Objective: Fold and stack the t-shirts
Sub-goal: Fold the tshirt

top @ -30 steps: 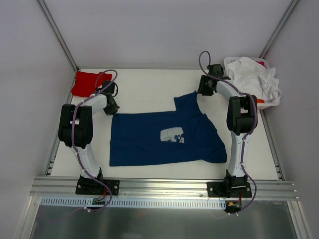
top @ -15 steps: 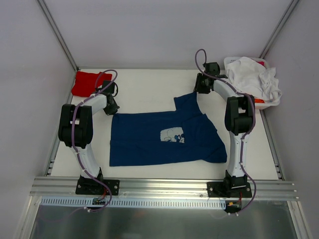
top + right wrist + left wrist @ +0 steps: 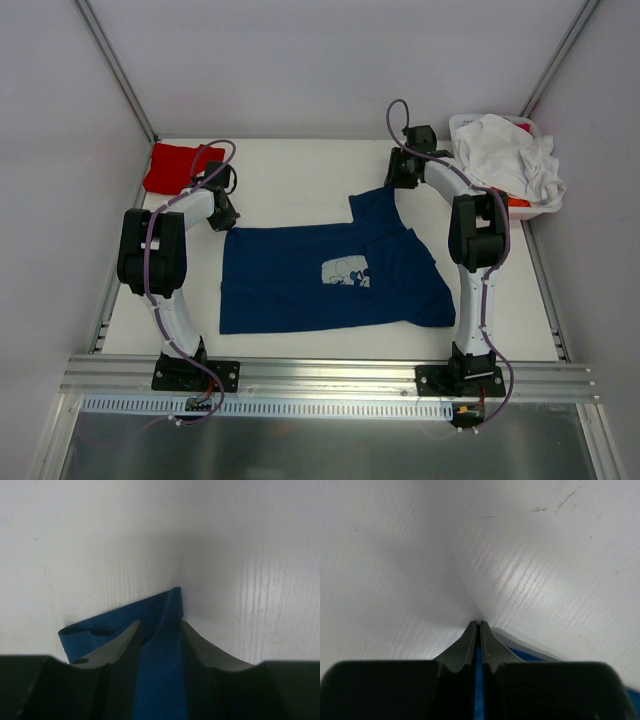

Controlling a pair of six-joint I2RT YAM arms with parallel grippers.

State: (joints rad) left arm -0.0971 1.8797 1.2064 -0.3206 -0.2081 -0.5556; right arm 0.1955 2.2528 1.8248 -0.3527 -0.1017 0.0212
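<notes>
- The navy t-shirt [image 3: 300, 280] lies spread in the middle of the worktop [image 3: 300, 165], its pale mouse print [image 3: 347, 272] facing up. One sleeve [image 3: 372, 203] pokes towards the far edge.
- The left gripper [image 3: 224, 217] sits at the shirt's far left corner. Its fingers are pressed together with a sliver of blue in the seam, so it seems to pinch the cloth there.
- The right gripper [image 3: 160, 626] stands over the sleeve tip with its jaws parted. Blue cloth runs between them, but they are not clamped on it.
- A red t-shirt [image 3: 172, 167] rests in the far left corner.
- A heap of white t-shirts [image 3: 510, 160] fills the far right corner, with a bit of orange [image 3: 518, 203] under it.
- Risk: if the right jaws close too near the tip, they may take only the top layer. The doubled-over sleeve could then slide out and leave a crooked fold.
- Risk: pulling the sleeve against the pinned left corner could drag or wrinkle the whole shirt.
- Hard to tell: how much cloth the left fingers really hold, since the wrist view shows only a thin blue line.
- Hidden: the container under the white heap, and how many garments are in it.
- The shirt's right side is bunched, and its second sleeve cannot be made out.
</notes>
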